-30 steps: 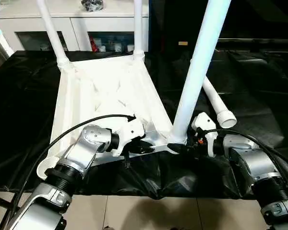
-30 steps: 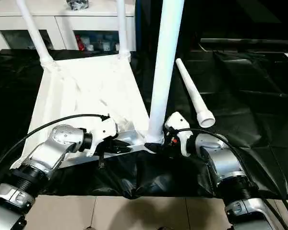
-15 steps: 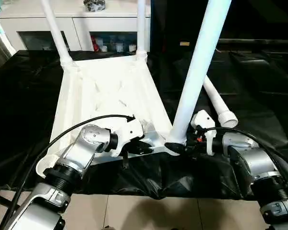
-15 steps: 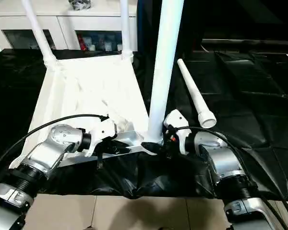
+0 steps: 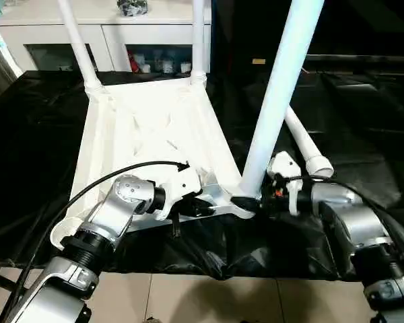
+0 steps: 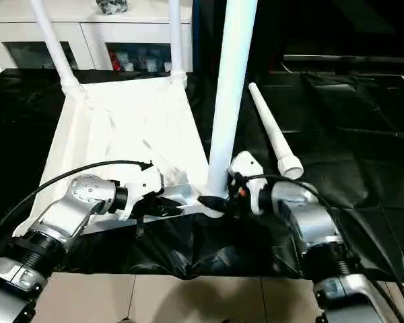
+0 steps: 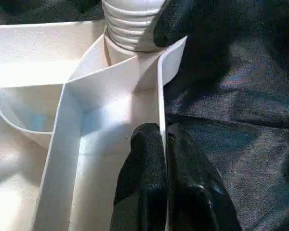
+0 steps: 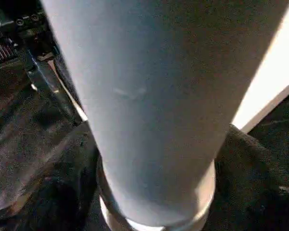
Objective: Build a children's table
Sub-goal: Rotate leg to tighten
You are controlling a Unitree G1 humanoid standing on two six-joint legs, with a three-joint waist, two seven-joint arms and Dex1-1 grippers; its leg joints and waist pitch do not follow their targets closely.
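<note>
Lying upside down on the black cloth (image 5: 363, 114), near centre: tabletop (image 5: 148, 128), 2 far legs (image 5: 77, 44) seated. Seating leg 3 (image 5: 276, 101) in the near right socket (image 5: 239, 202); best kept upright and pressed straight down. Right gripper (image 5: 249, 205) wide around its base, grip unclear. Left gripper (image 7: 164, 159) pinched narrow on the near rim (image 7: 160, 96), steadying. Loose leg 4 (image 5: 310, 151) far right.

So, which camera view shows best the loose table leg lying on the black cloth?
The right eye view: the loose leg lies fully visible on the black cloth, beside the upright leg. In the left eye view that upright leg hides its far part.
</note>
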